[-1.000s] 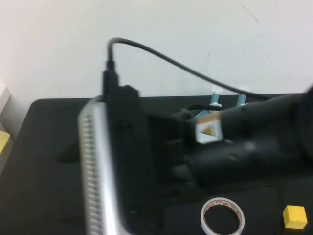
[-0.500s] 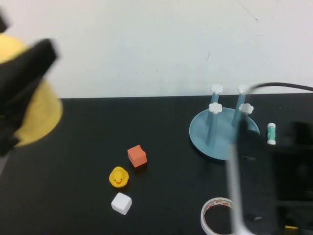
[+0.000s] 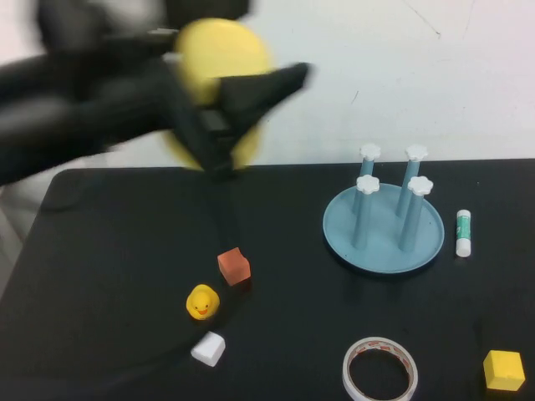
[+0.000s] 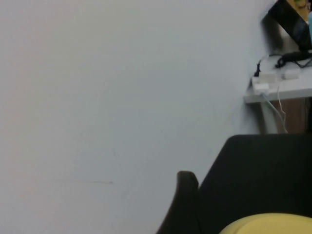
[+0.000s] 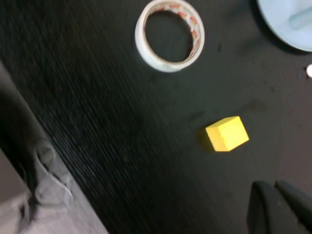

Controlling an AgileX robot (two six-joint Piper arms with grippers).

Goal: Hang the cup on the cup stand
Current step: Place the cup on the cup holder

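The yellow cup (image 3: 219, 50) is held in the air by my left gripper (image 3: 242, 109), high above the table's back left, with black fingers on either side of it. The left wrist view shows the cup's edge (image 4: 273, 224) beside one dark finger (image 4: 186, 195). The cup stand (image 3: 384, 251), a blue-grey dish with four posts under white flower caps, stands at the right of the table, well to the right of the cup. My right gripper (image 5: 280, 204) is shut and empty, well above the table; it is out of the high view.
An orange cube (image 3: 234, 266), a yellow rubber duck (image 3: 201, 302) and a white cube (image 3: 208, 348) lie left of centre. A white tape roll (image 3: 380, 369) and the yellow cube (image 3: 504, 370) lie at the front right. A glue stick (image 3: 464, 232) lies right of the stand.
The right arm has pulled back out of the high view. The left arm has swung the cup from the far left towards the middle, still raised.
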